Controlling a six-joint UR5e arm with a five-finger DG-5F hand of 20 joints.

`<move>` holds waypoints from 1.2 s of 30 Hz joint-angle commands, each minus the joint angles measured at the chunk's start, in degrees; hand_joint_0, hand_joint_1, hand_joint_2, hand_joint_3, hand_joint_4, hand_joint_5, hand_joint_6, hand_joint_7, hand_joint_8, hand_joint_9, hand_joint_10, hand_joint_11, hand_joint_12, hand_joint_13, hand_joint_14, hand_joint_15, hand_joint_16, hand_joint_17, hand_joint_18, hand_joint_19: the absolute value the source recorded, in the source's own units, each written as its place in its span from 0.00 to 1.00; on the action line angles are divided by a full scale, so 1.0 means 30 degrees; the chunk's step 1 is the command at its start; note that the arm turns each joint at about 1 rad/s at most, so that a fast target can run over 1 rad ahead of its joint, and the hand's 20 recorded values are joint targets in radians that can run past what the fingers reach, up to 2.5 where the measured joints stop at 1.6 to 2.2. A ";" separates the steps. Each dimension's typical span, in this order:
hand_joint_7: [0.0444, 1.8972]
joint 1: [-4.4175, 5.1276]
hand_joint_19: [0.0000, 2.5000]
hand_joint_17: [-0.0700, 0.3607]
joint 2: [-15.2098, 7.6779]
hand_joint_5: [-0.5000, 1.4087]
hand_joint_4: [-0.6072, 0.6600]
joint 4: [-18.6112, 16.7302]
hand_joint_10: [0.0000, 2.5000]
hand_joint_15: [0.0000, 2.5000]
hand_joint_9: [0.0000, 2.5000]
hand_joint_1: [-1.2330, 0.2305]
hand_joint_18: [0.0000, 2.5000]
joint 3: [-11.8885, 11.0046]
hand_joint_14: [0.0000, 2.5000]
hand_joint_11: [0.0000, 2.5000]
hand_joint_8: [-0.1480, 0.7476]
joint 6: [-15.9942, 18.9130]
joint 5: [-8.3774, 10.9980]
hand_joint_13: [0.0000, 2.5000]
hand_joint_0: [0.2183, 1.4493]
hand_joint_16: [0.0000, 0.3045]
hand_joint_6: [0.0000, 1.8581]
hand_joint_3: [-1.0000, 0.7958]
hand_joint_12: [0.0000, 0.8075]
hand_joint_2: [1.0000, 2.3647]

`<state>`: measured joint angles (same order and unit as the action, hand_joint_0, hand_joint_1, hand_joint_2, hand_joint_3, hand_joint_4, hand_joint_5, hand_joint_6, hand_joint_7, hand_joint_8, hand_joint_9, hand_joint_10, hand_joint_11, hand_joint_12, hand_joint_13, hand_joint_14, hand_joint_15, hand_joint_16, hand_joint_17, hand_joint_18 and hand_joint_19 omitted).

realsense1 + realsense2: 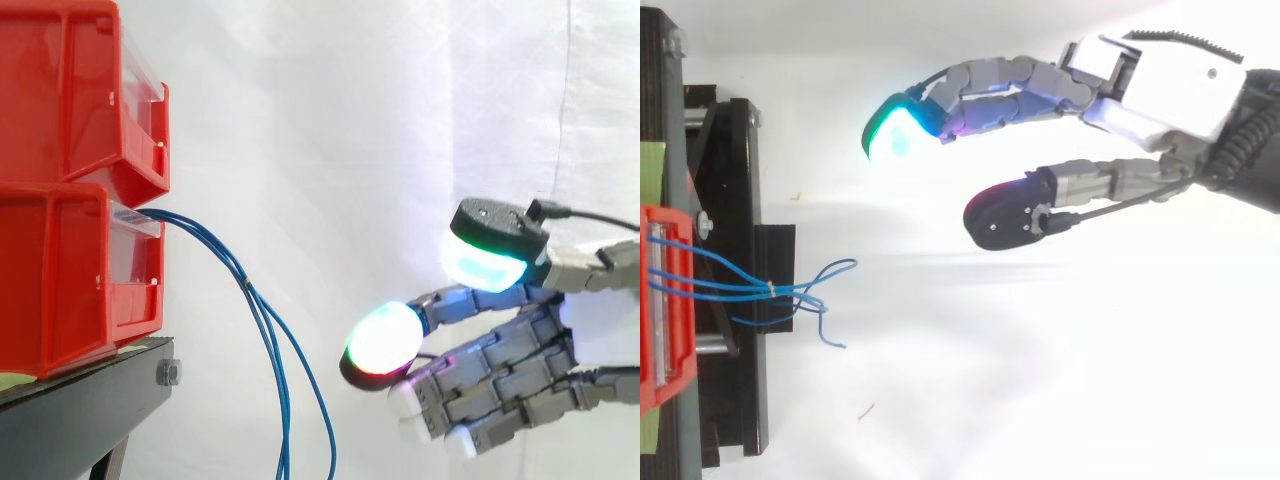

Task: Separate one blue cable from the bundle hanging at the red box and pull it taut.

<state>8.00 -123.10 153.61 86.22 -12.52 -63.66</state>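
Two stacked red bins (70, 190) sit on a black stand (80, 395) at the left. The hand (500, 370) hovers to the right, well apart from them, its fingers spread wide and holding nothing. The blue cable bundle (268, 340) hangs from the lower bin's front, drooping between bins and hand.

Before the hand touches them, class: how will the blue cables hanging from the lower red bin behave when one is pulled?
Probably floppy: the blue cables droop in curves from the lower red bin. Likely light, since they are thin. A small tie binds them partway down, so pulling one may drag the others along.
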 commanded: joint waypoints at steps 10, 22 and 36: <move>0.38 -0.0236 0.15 0.40 -0.1712 0.15 0.63 0.0709 0.00 0.11 0.23 0.45 0.16 -0.1757 0.00 0.10 0.44 0.1595 -0.0139 0.21 0.23 0.15 0.27 0.29 0.41 0.00; 0.39 -0.0207 0.15 0.40 -0.1712 0.15 0.64 0.0006 0.00 0.12 0.24 0.46 0.17 -0.1757 0.00 0.10 0.44 0.0980 -0.0168 0.22 0.24 0.15 0.27 0.29 0.42 0.00; 0.39 -0.0031 0.16 0.41 -0.2591 0.15 0.64 -0.1547 0.00 0.13 0.25 0.46 0.18 -0.1962 0.00 0.12 0.44 0.1683 -0.1809 0.23 0.24 0.16 0.27 0.29 0.42 0.00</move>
<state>7.51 -130.57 149.27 80.61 -7.79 -68.75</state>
